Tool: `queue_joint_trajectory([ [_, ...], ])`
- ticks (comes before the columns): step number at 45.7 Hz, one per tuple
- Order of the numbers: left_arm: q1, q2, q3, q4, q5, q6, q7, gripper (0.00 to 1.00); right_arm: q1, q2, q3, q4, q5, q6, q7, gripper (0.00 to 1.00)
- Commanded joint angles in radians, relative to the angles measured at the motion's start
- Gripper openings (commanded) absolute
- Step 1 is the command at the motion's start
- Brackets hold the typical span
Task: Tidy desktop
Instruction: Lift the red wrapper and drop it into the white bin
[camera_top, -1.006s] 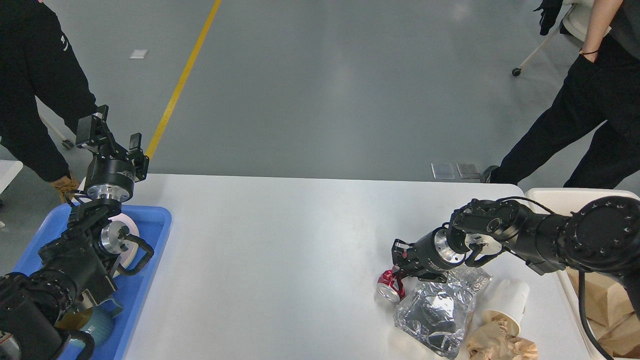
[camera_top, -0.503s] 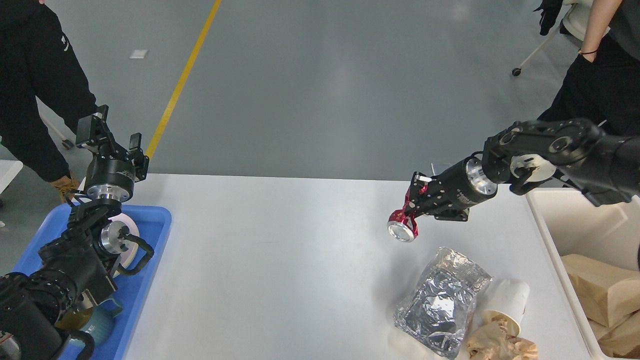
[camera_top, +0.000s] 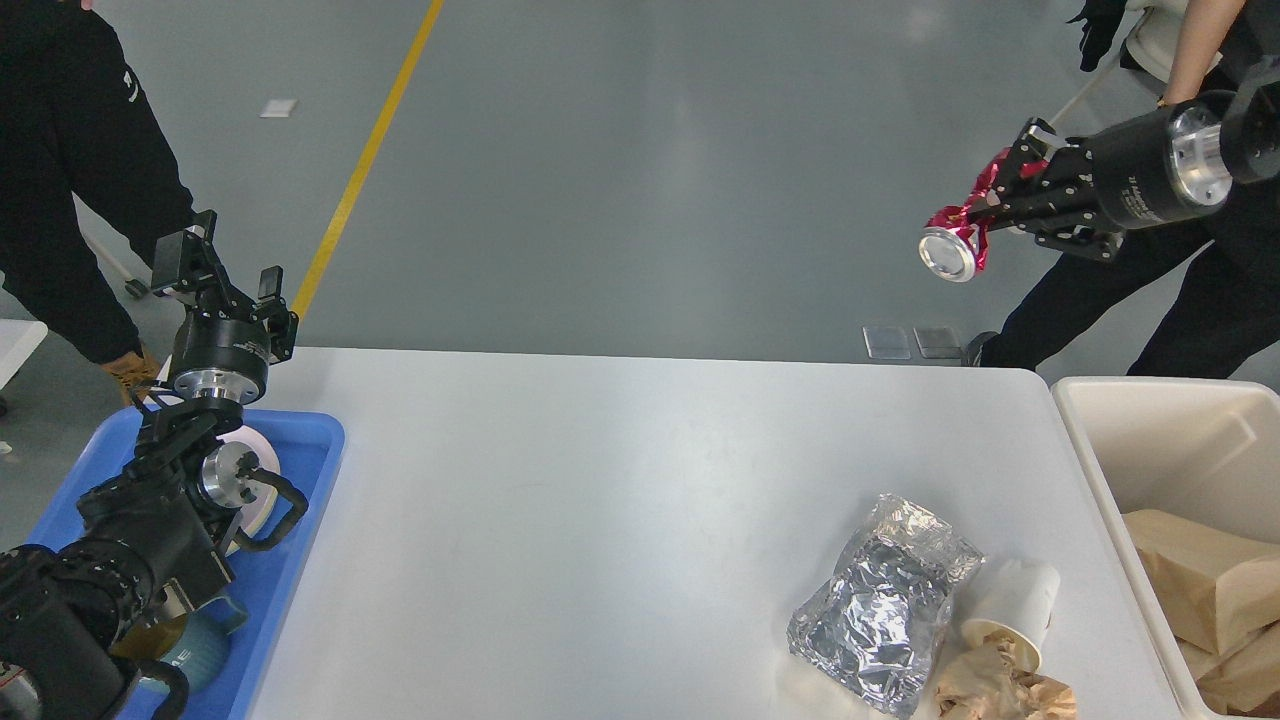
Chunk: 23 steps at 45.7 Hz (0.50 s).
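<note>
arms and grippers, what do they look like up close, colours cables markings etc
Both arms are matte black with chunky jointed segments. Each wrist is a black cylinder ending in a polished silver ring. The left gripper has two blocky black fingers; black cables loop beside the joints below it. The right gripper is black too, with small white lettering on its wrist cylinder, too small to read.

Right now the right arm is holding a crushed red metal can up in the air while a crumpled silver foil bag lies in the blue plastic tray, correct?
Not quite: the head view shows the crumpled silver foil bag lying on the white desktop, not in the blue plastic tray. The right arm's jaws do hold the crushed red metal can aloft.
</note>
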Motion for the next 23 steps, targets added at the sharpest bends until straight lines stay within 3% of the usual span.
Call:
queue_joint_trajectory([
  [1, 0.0, 0.0, 0.0, 0.0, 0.0, 0.0, 0.0, 0.96, -0.152, -0.038, 0.016, -0.134, 0.004, -0.098, -0.001, 0.0],
  [14, 0.0, 0.0, 0.0, 0.0, 0.0, 0.0, 0.0, 0.96, -0.538, -0.076, 0.017, -0.291, 0.004, -0.524, 0.001, 0.0],
  [19, 0.0, 0.0, 0.0, 0.0, 0.0, 0.0, 0.0, 0.96, -0.678, -0.066, 0.017, -0.332, 0.004, -0.613, -0.001, 0.0],
  [23, 0.0, 0.0, 0.0, 0.0, 0.0, 0.0, 0.0, 0.96, -0.756, -0.044, 0.019, -0.369, 0.004, -0.618, -0.001, 0.0],
])
